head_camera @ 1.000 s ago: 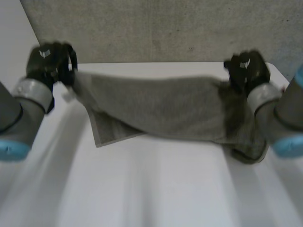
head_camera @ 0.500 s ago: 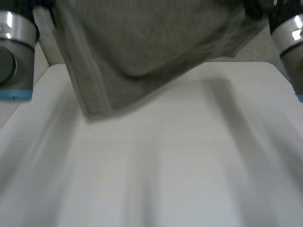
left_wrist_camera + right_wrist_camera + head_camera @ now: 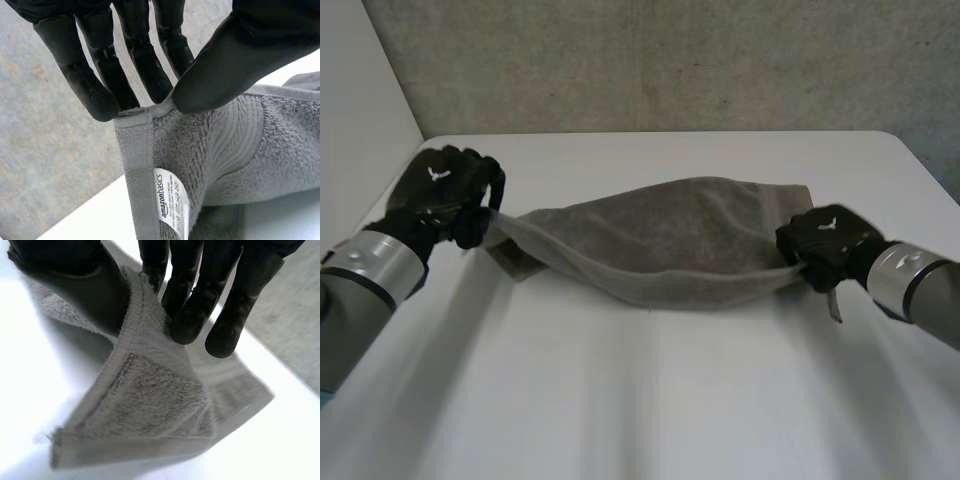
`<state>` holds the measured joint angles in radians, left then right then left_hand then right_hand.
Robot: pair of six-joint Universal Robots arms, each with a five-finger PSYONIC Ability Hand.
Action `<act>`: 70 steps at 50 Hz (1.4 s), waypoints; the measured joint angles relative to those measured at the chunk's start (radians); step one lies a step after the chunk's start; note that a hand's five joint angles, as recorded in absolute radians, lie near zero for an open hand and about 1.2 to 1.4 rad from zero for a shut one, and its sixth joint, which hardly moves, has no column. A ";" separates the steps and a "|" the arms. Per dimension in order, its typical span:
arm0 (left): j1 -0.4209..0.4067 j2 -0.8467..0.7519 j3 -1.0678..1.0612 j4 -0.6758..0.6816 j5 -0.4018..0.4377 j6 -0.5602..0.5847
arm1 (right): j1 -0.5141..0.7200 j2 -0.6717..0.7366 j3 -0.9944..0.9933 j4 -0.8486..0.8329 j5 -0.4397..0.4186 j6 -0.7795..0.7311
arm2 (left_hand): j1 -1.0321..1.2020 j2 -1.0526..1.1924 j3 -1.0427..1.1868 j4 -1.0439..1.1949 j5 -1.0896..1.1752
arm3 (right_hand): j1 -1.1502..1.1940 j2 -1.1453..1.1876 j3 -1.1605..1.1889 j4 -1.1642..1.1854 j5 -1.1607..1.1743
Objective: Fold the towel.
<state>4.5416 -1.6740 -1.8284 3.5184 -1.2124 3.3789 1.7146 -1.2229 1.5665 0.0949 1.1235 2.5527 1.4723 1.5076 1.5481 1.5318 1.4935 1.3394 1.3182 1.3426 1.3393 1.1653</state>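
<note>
A grey terry-cloth towel (image 3: 670, 235) sags across the middle of a white worktop (image 3: 640, 400). At centre left the left hand (image 3: 445, 190) pinches one corner between thumb and fingers; at centre right the right hand (image 3: 825, 240) pinches another.

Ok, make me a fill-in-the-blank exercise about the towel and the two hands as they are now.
The left hand and the right hand each pinch a ____ towel between thumb and fingers.
The printed label hangs at the corner that the ____ hand pinches.
Part of the towel rests on the ____ table.
Missing words: grey, left, white.
</note>
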 measured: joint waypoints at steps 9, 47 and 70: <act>0.035 0.227 0.054 -0.086 -0.008 -0.016 | -0.029 -0.236 -0.083 0.070 0.007 0.061 | 0.000 0.000 0.000 0.000 0.000 | 0.000 0.000 0.000 0.000 0.000; 0.017 -0.279 0.687 -0.169 -0.169 -0.112 | 0.048 0.126 -0.750 0.051 0.147 -0.069 | 0.000 0.010 0.002 0.000 0.000 | 0.000 0.004 0.001 0.004 0.000; -0.023 -0.160 0.670 0.141 -0.250 -0.264 | 0.050 -0.049 -0.523 -0.374 0.112 0.172 | 0.000 0.011 0.002 0.000 0.007 | 0.000 0.020 0.004 0.004 0.000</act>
<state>4.5190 -1.8342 -1.1583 3.6595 -1.4623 3.1150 1.7650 -1.2718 1.0438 -0.2790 1.2356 2.7248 1.4720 1.5183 1.5502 1.5317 1.5003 1.3397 1.3382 1.3466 1.3437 1.1655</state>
